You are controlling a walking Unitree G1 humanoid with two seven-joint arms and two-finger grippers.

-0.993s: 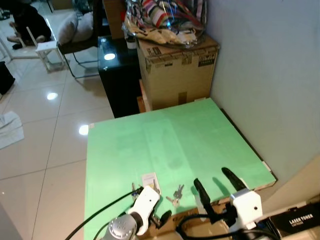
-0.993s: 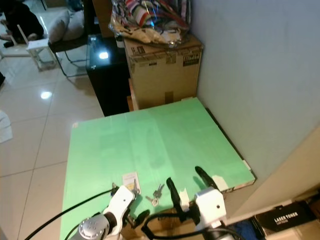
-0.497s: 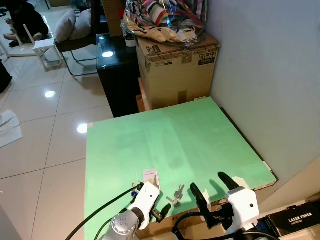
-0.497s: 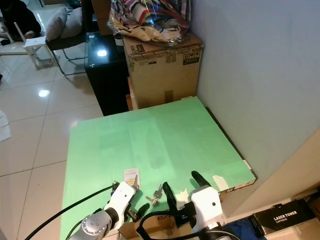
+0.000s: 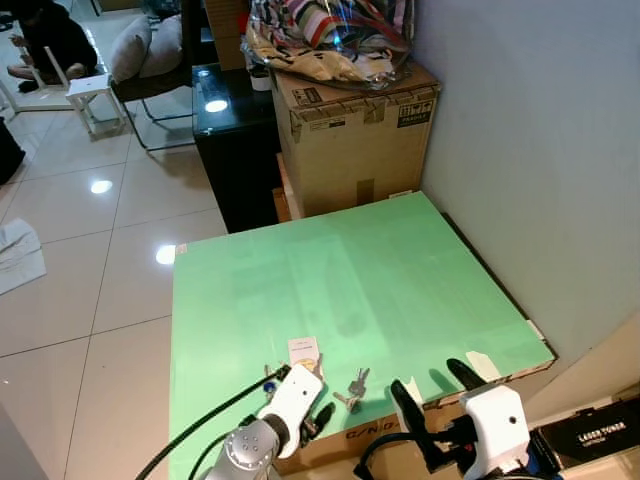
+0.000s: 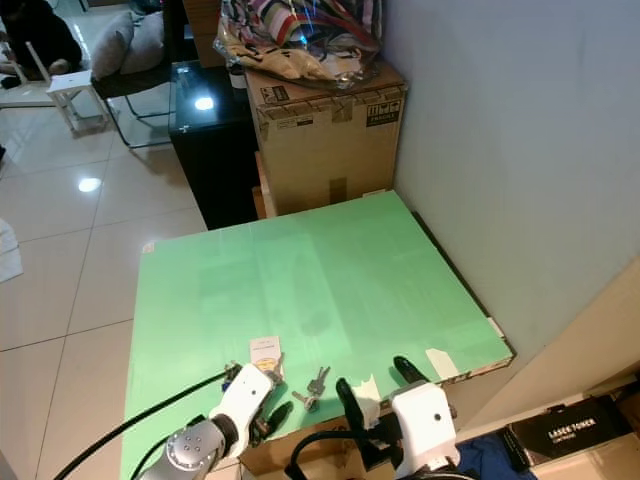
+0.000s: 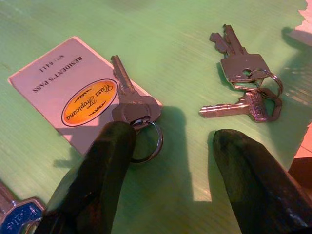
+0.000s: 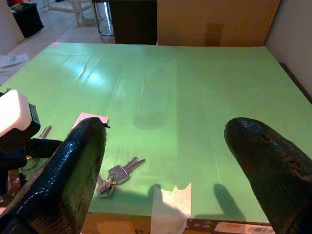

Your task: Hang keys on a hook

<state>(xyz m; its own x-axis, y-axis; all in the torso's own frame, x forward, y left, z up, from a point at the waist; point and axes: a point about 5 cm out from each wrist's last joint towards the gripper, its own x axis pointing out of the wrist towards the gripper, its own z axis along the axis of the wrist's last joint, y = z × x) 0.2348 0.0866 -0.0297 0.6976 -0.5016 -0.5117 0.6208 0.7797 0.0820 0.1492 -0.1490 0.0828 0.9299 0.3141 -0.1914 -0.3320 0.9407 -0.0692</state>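
A bunch of three silver keys point(image 5: 352, 385) lies near the front edge of the green board point(image 5: 340, 270). Beside it, one key on a ring point(image 7: 131, 105) rests on a white resident's pass card point(image 5: 303, 350). A blue-headed key point(image 7: 12, 217) lies close to the left wrist. My left gripper point(image 5: 318, 418) is open and low over the board, one finger point(image 7: 97, 165) touching the ring and the other point(image 7: 253, 180) just short of the key bunch point(image 7: 243, 83). My right gripper point(image 5: 434, 392) stands open at the board's front edge, right of the bunch point(image 8: 114, 175).
Behind the board stands a cardboard box point(image 5: 355, 130) topped with a plastic bag point(image 5: 330, 40), with a black cabinet point(image 5: 235, 130) beside it. A grey wall point(image 5: 540, 150) runs along the right. Tiled floor point(image 5: 80, 260) lies to the left. A toner box point(image 5: 590, 440) sits at the lower right.
My right gripper has drawn back toward the board's front edge and a little to the right. The left gripper has stayed over the card and keys.
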